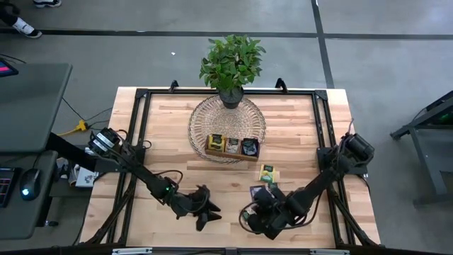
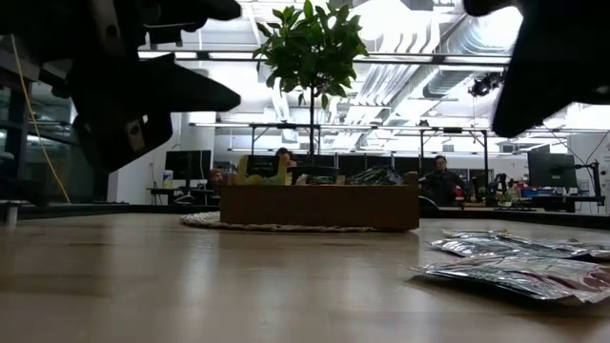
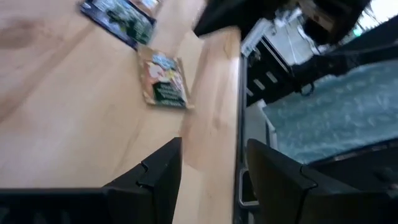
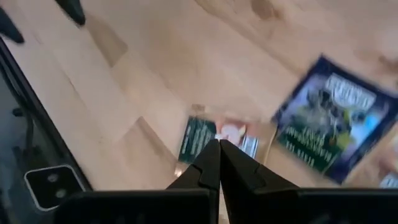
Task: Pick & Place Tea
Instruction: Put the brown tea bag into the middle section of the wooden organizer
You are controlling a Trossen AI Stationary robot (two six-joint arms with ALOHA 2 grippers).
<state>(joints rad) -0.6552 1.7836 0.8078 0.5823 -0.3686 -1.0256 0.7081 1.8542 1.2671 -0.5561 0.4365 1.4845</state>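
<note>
Loose tea sachets lie flat on the table's near right: a yellow-green one [image 1: 267,172], a dark blue one [image 1: 258,191] [image 4: 329,118] and a green-and-orange one [image 4: 211,134]. From table height they show as a flat heap [image 2: 515,267]. My right gripper [image 4: 219,144] [image 1: 248,212] is shut with nothing between its fingers, its tips slanting down over the green-and-orange sachet. My left gripper [image 1: 207,210] [image 3: 214,168] stands open and empty above bare wood left of the sachets, pointing toward them. The left wrist view shows the green-and-orange sachet [image 3: 165,78] ahead of its fingers.
A wooden tray [image 1: 232,156] with three compartments, sachets standing in them, sits on a round woven mat [image 1: 226,117] at the table's far middle. A potted plant [image 1: 231,67] stands behind it. Black frame rails [image 1: 138,127] run along the table's edges.
</note>
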